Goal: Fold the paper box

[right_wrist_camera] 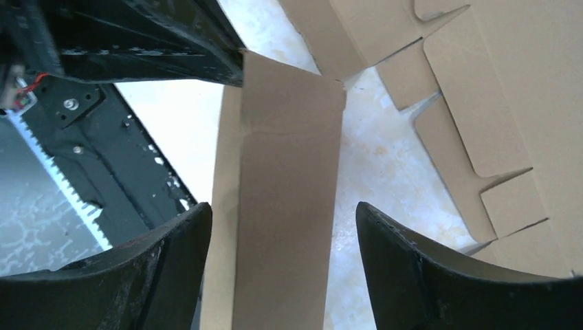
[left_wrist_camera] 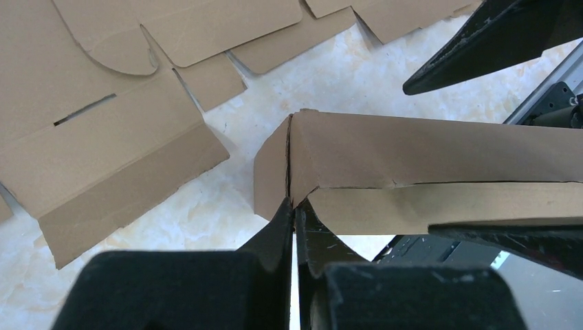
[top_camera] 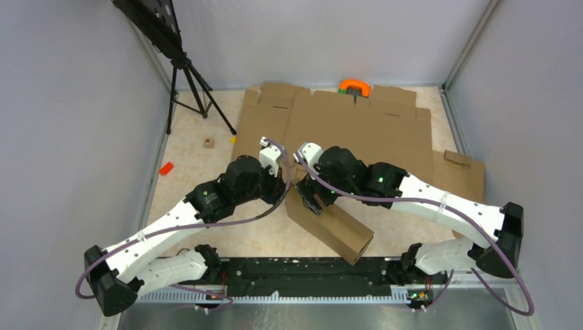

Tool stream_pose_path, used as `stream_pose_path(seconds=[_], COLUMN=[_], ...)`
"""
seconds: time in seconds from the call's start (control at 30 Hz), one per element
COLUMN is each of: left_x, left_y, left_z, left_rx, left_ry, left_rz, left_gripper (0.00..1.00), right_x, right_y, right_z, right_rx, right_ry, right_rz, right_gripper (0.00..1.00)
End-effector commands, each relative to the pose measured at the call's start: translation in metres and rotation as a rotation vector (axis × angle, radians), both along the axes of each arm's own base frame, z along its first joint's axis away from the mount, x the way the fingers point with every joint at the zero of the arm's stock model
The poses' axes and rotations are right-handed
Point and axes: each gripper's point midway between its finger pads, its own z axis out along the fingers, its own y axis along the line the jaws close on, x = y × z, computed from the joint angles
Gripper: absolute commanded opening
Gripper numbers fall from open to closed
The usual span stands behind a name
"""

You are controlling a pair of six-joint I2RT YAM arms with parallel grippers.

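The paper box (top_camera: 333,227) is a long, narrow, folded brown cardboard piece, lying slantwise just in front of the arm bases. My left gripper (top_camera: 287,192) is shut on its upper-left end. In the left wrist view the fingertips (left_wrist_camera: 284,214) pinch the bottom of the end corner of the box (left_wrist_camera: 426,155). My right gripper (top_camera: 313,199) is open and straddles the box a little further along. In the right wrist view the box (right_wrist_camera: 289,206) runs between the spread fingers (right_wrist_camera: 385,240) without touching either one.
Wide flat cardboard blanks (top_camera: 357,130) cover the back of the table, with another (top_camera: 457,172) at the right. An orange clamp (top_camera: 354,86) sits at the far edge and a tripod (top_camera: 185,75) stands at the back left. A small wooden block (top_camera: 208,143) and a red piece (top_camera: 166,168) lie at the left.
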Motion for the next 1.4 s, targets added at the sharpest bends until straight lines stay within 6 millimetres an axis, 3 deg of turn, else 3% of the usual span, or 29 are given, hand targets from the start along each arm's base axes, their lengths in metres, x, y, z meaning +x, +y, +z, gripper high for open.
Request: stream_pose_path(seconds=[0.0,0.1,0.27,0.4,0.53,0.63,0.67,0.8,1.07,1.37], left_x=[-0.007,-0.007,-0.007,-0.006,-0.006,-0.005,-0.004,-0.002,-0.003,-0.016], left_y=[0.003,0.003,0.004,0.002,0.000,-0.002,-0.002,-0.003,-0.003,0.011], left_z=[-0.019,-0.020,-0.019,-0.016,-0.016,-0.015,-0.015,-0.010,0.010,0.030], left_rx=[0.037,0.041,0.042,0.033,0.029,0.022,0.021,0.011,-0.028,0.003], left_ry=[0.060,0.062,0.062,0.059,0.073,0.077,0.075,0.069,0.067,0.120], left_rz=[-0.007,-0.007,-0.004,-0.004,-0.003,0.001,0.004,0.014,0.027,0.050], left_gripper=[0.00,0.00,0.00,0.00,0.00,0.01,0.10,0.29,0.51,0.56], right_x=[-0.008,-0.005,0.008,0.015,0.011,0.008,0.006,0.001,0.008,0.011], right_y=[0.015,0.015,0.015,0.022,0.028,0.024,0.024,0.023,0.009,0.002], right_z=[0.039,0.062,0.090,0.092,0.066,0.039,0.031,0.016,-0.004,-0.011], right_rx=[0.145,0.261,0.380,0.419,0.375,0.324,0.319,0.315,0.290,0.293], right_ry=[0.035,0.062,0.058,0.084,0.167,0.219,0.241,0.280,0.296,0.309], right_rz=[0.050,0.052,0.012,-0.012,-0.006,-0.029,-0.028,-0.035,-0.087,-0.094], right_gripper=[0.77,0.78,0.66,0.19,0.00,0.00,0.00,0.00,0.00,0.00])
